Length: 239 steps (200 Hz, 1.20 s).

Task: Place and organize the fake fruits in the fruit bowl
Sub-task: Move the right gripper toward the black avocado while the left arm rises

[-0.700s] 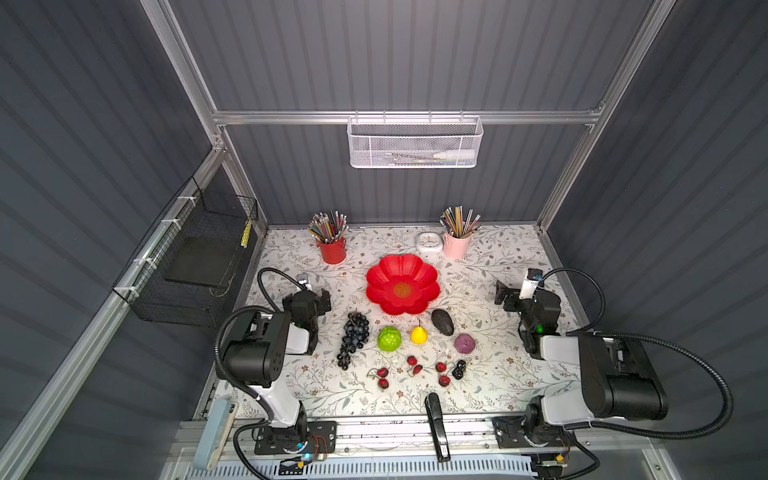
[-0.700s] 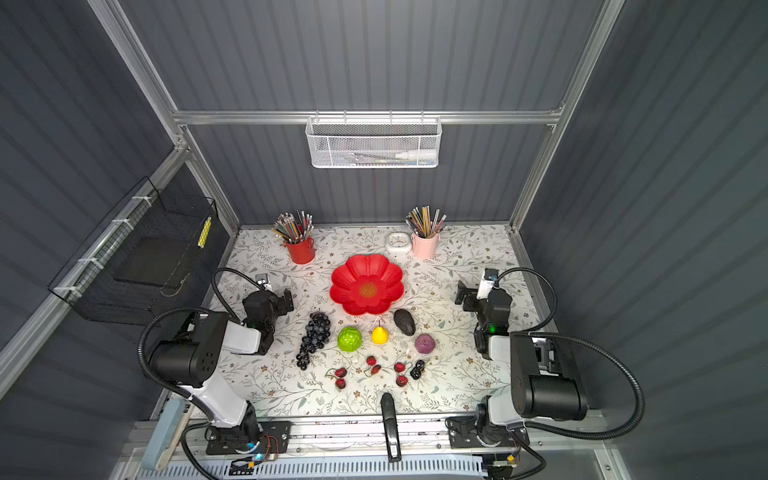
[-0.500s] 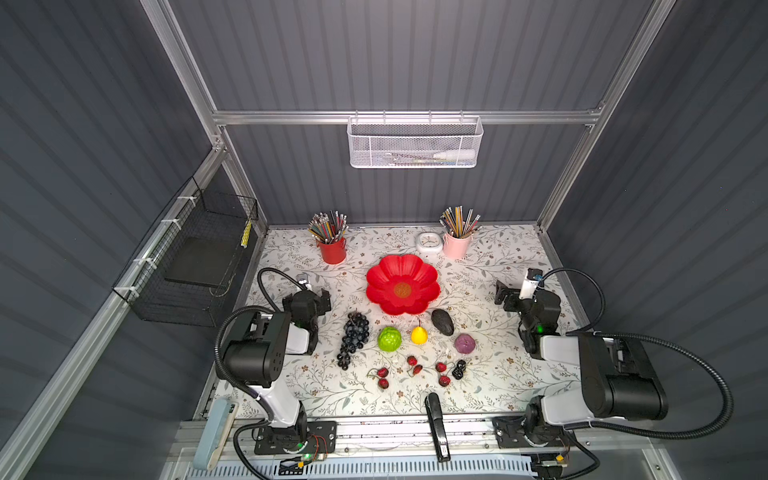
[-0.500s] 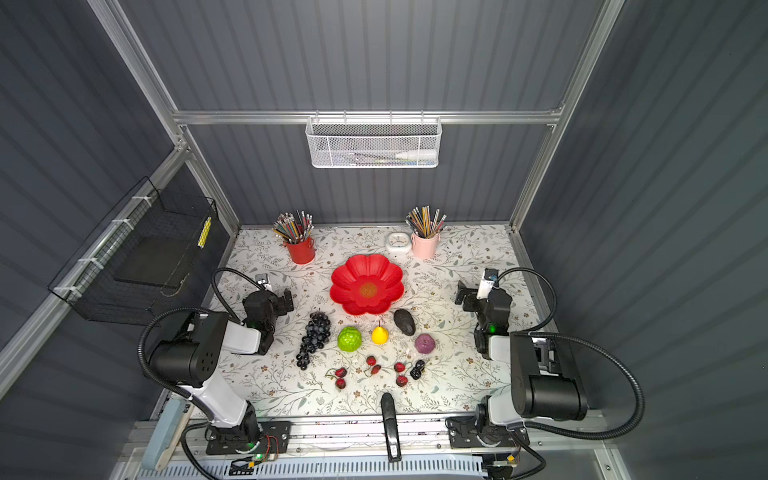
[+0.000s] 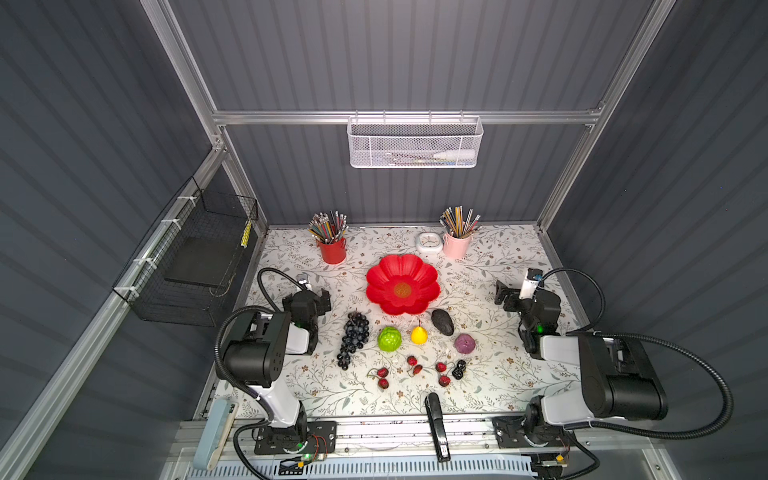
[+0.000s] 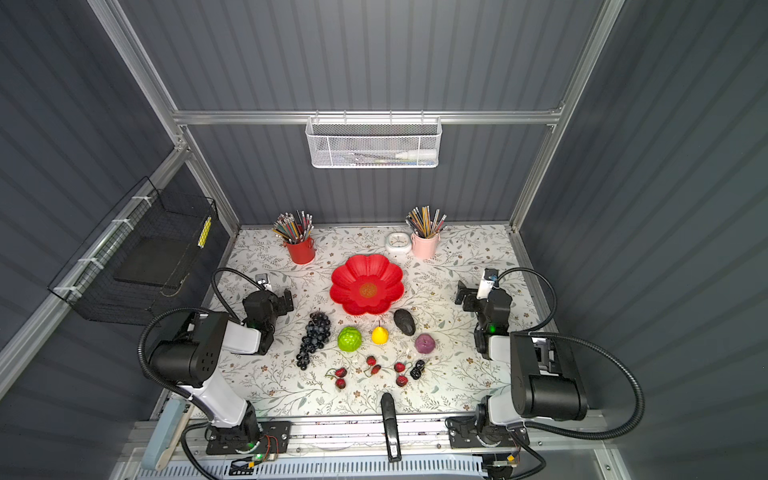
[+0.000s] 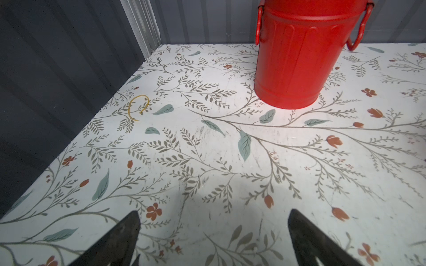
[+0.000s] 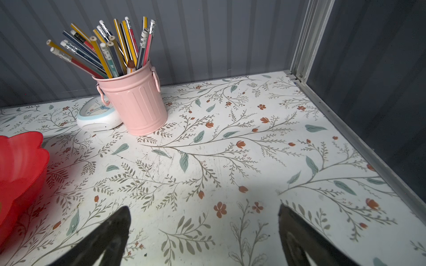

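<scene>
A: What is lying nearest the front edge?

B: A black stapler-like tool (image 5: 436, 424) is resting at the front of the floral table (image 5: 498, 374). Just beyond it, 3 pairs of red cherries (image 5: 415, 365) and a tiny black cluster (image 5: 459, 369) are sitting in a row, all loose on the table.

A: And the next row back?

B: From the left side of both top views, the dark grape bunch (image 5: 354, 338), the bumpy green ball (image 5: 389, 338), the yellow pear (image 5: 419, 335) and the purple round fruit (image 5: 464, 343) are lying side by side, apart from one another. The dark avocado (image 5: 441, 321) is lying a little farther back, near the bowl's front rim.

A: Where is the fruit bowl (image 5: 415, 270) standing?

B: It is sitting mid-table, beyond all the fruits, and is holding none of them.

A: How are the grippers standing?

B: The left gripper (image 7: 213, 239) is hovering with its jaws spread wide over bare table, gripping nothing, facing the red pencil cup (image 7: 297, 57). The right gripper (image 8: 204, 235) is likewise standing wide apart and empty, with the bowl's rim (image 8: 20, 156) to one side.

A: What is standing farthest back?

B: The pink pencil cup (image 8: 136, 103) and a small white clock (image 8: 96, 117) are touching by the rear wall
</scene>
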Tool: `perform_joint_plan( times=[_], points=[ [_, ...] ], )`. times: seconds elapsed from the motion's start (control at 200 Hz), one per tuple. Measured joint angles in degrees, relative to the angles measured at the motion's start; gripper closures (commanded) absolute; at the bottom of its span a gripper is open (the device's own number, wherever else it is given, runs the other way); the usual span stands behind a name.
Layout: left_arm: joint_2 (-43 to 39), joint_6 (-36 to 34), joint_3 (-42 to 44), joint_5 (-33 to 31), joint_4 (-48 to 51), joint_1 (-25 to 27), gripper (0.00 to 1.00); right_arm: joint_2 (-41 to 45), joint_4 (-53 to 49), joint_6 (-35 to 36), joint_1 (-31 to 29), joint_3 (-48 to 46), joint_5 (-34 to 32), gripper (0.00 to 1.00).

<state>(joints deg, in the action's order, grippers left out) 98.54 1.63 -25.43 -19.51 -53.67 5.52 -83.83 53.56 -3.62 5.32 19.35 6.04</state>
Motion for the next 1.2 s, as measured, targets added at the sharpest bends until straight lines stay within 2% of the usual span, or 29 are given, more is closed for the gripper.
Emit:
perform_joint_plan(
  times=[0.225, 0.365, 0.465, 0.57, 0.76, 0.835, 0.935, 1.051, 1.196],
  points=[
    [0.0, 0.0, 0.0, -0.04, 0.0, 0.0, 0.0, 0.0, 0.0, -0.04, -0.02, 0.0, -0.39, 0.01],
    [-0.9, 0.07, -1.18, -1.53, 3.48, 0.0, 0.0, 4.07, -3.34, -1.75, -0.04, -0.42, -5.11, 0.01],
    [-3.45, 0.09, -5.73, -2.71, 11.56, 0.0, 0.0, 12.0, -10.49, -2.73, 0.0, 1.09, -6.99, 0.03],
    [-6.97, 1.27, -12.5, -4.87, 21.68, 0.02, 0.0, 19.71, -23.41, -5.77, 0.0, 8.07, -6.86, 0.07],
    [-14.45, 9.29, -25.42, -7.67, 46.07, 0.2, 0.0, 24.76, -42.97, -10.05, -1.11, 22.32, -2.36, 0.13],
    [-17.38, 12.37, -27.78, -8.07, 53.96, 0.98, 0.0, 25.18, -50.56, -10.84, -4.13, 25.53, -0.76, 0.13],
    [-20.28, 15.19, -29.92, -6.86, 64.85, 3.41, 0.0, 25.11, -60.39, -10.54, -11.87, 28.52, -0.31, 0.14],
    [-20.33, 17.14, -34.18, -3.02, 76.46, 6.6, 0.01, 24.81, -69.37, -10.29, -20.41, 30.29, 0.57, 0.16],
    [-20.63, 18.67, -37.18, 3.28, 86.03, 9.99, 0.02, 21.73, -78.18, -9.97, -29.62, 32.57, -0.02, 0.17]
  ],
)
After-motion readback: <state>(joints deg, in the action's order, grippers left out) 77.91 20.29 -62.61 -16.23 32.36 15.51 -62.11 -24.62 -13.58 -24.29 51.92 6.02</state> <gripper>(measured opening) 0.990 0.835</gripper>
